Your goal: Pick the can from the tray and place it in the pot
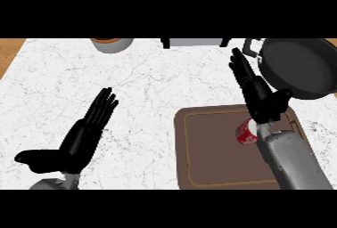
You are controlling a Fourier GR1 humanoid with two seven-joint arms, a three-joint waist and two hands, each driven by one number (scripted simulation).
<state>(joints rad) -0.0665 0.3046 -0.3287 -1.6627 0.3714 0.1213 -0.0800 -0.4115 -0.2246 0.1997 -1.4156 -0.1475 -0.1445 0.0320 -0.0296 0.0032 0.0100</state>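
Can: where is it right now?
Head view, right side: the red can sits on the brown tray, partly hidden by the right hand at its wrist, with the pot beyond.

The counter (151,75) was white marble with fine grey veining and filled most of the view. A strip of wood (9,52) showed past its left edge. At the back edge, left of centre, stood a grey cup (113,46) with an orange-brown inside, its far part cut off by the view's top. To its right, well apart, sat a pale grey object (194,42) with black parts at either side; its kind could not be told.
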